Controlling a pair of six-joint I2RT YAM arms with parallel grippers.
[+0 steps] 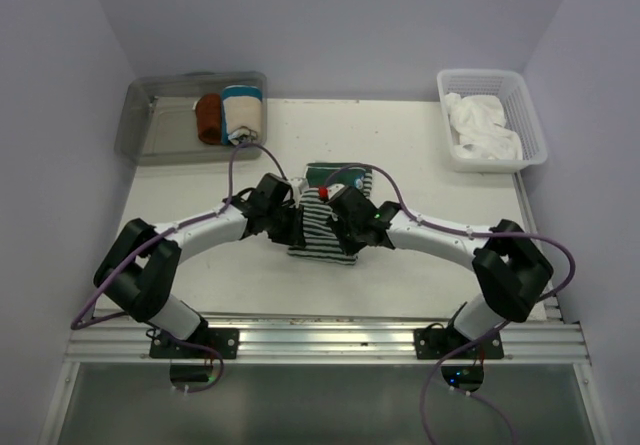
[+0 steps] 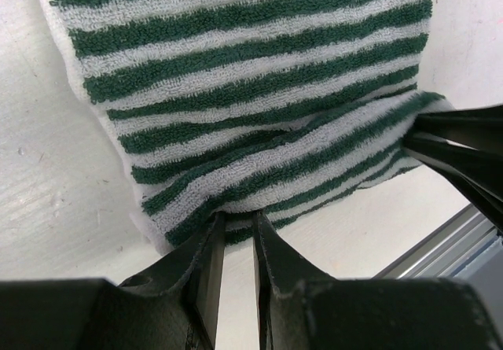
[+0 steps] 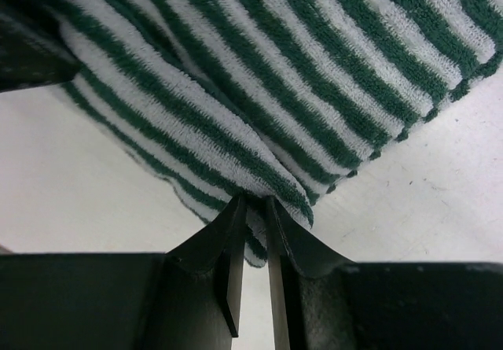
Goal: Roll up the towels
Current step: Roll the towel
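Note:
A green-and-white striped towel lies folded in the middle of the table between both arms. In the left wrist view my left gripper is shut on the near edge of the striped towel, lifting a fold of it. In the right wrist view my right gripper pinches the other near corner of the striped towel. The tips of the right gripper's fingers show at the right of the left wrist view. A plain white towel lies crumpled in the basket at the back right.
A white plastic basket stands at the back right. At the back left a clear bin holds a rolled rust-brown towel and a rolled cream towel with a teal band. A metal rail runs along the near edge.

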